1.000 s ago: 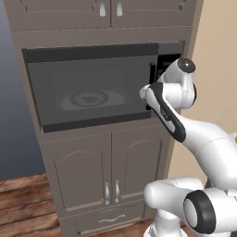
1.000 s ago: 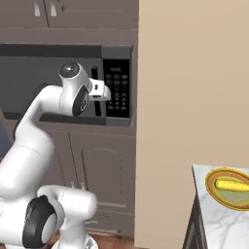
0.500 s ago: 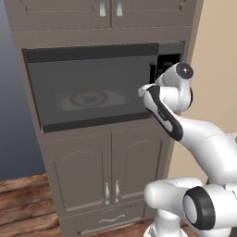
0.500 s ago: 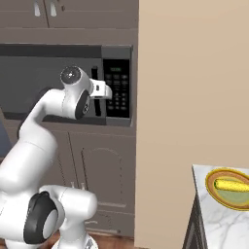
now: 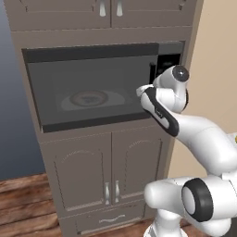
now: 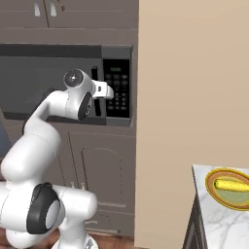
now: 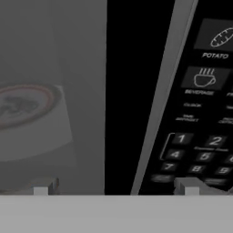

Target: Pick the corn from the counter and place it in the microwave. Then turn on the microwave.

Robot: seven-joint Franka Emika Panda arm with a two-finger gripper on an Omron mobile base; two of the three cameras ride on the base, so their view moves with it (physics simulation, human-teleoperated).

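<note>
Corn [image 6: 232,185] seen on dish [image 6: 214,187] atop counter [image 6: 219,226], well apart from gripper [image 7: 115,187]. Fingers [image 7: 43,188] spread, nothing held, straddling handle [image 7: 136,91] of shut microwave [image 5: 88,92]. Corn judged light, stiff, bumpy; mid-cob grasp advised.

The microwave [image 5: 92,88] is built into brown cabinets, its dark glass door shut, a round plate [image 5: 90,98] inside. The yellow corn [image 6: 232,185] lies in a dish on the counter [image 6: 219,219], well right of the microwave.

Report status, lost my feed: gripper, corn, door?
Gripper open, at microwave handle. Corn on counter dish. Door shut.
</note>
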